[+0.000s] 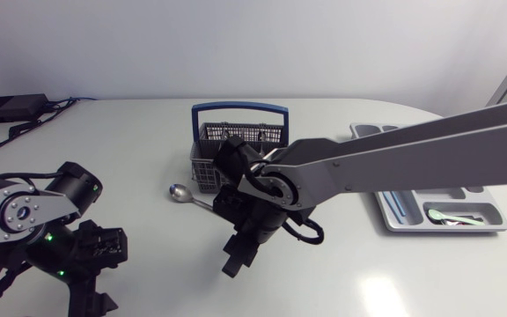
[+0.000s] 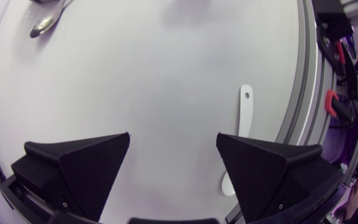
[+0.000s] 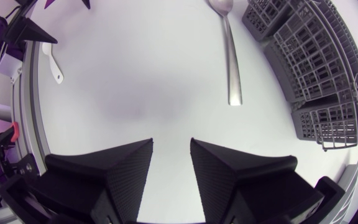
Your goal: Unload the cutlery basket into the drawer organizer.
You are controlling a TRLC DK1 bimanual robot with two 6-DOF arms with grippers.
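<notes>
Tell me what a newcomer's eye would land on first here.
The long right arm dominates, stretched from the right edge past the middle. Its open gripper hangs empty over the table in front of the grey cutlery basket with its blue handle. Next comes the metal spoon lying on the table beside the basket, then the drawer organizer at the far right, holding a few pieces.

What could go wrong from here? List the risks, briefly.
1. The white spoon lies close to the edge of the table, beside the open left gripper; a nudge could knock it off.
2. The metal spoon lies flat ahead of the right gripper; its broad fingers may just push it against the cutlery basket.
</notes>
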